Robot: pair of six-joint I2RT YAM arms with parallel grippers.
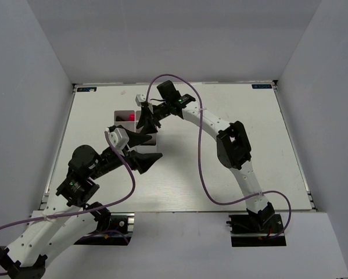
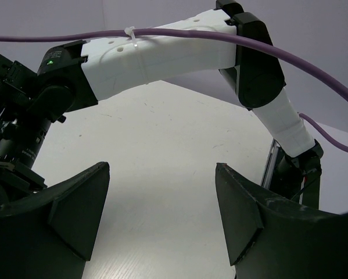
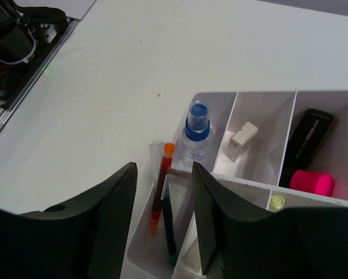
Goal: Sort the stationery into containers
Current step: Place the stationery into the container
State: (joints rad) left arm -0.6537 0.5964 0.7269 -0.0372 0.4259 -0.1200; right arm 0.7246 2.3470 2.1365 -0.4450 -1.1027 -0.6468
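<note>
Hovering over the white box (image 3: pixel 261 92), the right gripper (image 3: pixel 163 167) has its jaws spread, with a red pen (image 3: pixel 161 186) showing in the gap between them. That pen leans in a corner cell, touching a green pen (image 3: pixel 169 226). Just behind them stands a blue-capped bottle (image 3: pixel 196 136). The next cell holds a small white block (image 3: pixel 241 140). The left gripper (image 2: pixel 162 168) hangs spread wide above the bare counter (image 2: pixel 174 133).

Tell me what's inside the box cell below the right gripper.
A red pen with an orange tip and a green pen, leaning together. The right gripper covers both sides; anything there is hidden.
</note>
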